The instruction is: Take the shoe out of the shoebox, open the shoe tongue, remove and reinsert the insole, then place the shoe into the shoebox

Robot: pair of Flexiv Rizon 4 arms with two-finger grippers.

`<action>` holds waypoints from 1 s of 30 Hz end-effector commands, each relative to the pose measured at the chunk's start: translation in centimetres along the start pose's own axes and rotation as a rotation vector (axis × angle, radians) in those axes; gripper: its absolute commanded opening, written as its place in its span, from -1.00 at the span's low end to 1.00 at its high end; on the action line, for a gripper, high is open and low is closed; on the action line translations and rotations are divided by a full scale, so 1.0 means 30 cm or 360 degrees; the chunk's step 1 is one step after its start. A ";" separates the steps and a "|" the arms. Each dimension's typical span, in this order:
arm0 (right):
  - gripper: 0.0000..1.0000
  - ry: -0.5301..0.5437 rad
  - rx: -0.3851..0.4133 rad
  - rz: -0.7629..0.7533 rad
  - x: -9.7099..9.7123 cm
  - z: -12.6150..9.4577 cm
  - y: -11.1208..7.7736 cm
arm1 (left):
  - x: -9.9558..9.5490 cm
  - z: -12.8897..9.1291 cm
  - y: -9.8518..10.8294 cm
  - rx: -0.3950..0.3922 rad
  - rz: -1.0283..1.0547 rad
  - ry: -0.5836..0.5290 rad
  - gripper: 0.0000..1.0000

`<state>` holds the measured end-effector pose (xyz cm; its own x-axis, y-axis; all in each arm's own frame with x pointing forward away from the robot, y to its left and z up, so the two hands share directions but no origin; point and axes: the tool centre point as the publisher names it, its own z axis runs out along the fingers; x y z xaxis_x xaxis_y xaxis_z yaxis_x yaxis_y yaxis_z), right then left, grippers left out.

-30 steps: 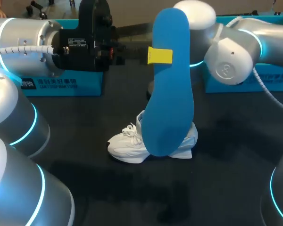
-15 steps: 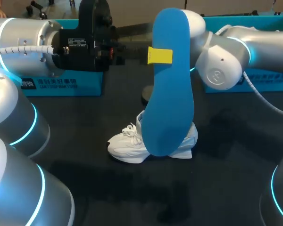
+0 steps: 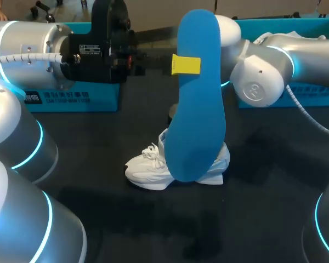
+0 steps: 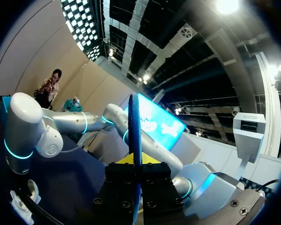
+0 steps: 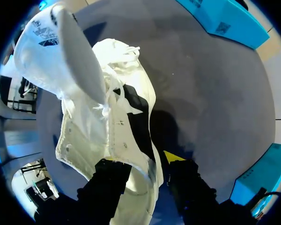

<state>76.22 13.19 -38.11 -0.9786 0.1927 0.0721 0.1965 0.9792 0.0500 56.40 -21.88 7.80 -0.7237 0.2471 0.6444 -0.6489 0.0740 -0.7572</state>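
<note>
Now the step in hand looks to be putting the insole back. The left tool (image 3: 185, 64) is clamped on the blue insole (image 3: 197, 109) and holds it upright above the worktop (image 3: 263, 208), broad end down, directly over the white shoe (image 3: 148, 167). Seen from the left wrist, the insole runs edge-on between that tool's two sides.

The shoe stands on the worktop, outside both the left blue box (image 3: 71, 98) and the right blue box (image 3: 312, 93). The right arm (image 3: 263, 76) reaches in behind the insole. In its wrist view the right tool (image 5: 143, 161) sits at the shoe's rear collar; whether it has closed on the shoe I cannot tell.

To do this well, I would get a firm hold on the heel first, so that the shoe cannot slide or tip. The tongue (image 5: 70, 56) stands lifted, leaving the dark opening (image 5: 136, 117) free. Next, tilt the insole so its broad end points toward the laces, then feed it in low and slowly under the tongue. A steep entry would likely buckle it against the inner wall. Let go only when the narrow end seats at the heel.
</note>
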 end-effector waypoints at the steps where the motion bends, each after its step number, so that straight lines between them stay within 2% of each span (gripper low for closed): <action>1: -0.37 0.0003 -0.0009 0.0002 0.001 0.012 -0.001 | -0.001 0.002 0.005 0.0002 0.0001 0.0000 -1.00; 5: -0.65 0.0013 -0.0011 0.0003 0.006 0.019 0.001 | -0.001 0.002 0.005 0.0002 0.0001 0.0000 -1.00; 7: -1.00 0.0019 -0.0012 0.0010 0.007 0.023 -0.002 | -0.001 0.002 0.005 0.0002 0.0001 0.0000 -1.00; 16: -1.00 0.0048 -0.0016 0.0052 0.019 -0.012 -0.010 | -0.001 0.002 0.005 0.0002 0.0001 0.0000 -1.00; 30: -1.00 0.0195 -0.0222 0.0457 0.026 -0.128 -0.022 | -0.001 0.002 0.005 0.0002 0.0001 0.0000 -1.00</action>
<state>75.91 13.49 -34.98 -0.8820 0.4207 0.2123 0.4498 0.8859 0.1131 56.40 -21.88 7.80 -0.7237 0.2471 0.6444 -0.6489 0.0740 -0.7572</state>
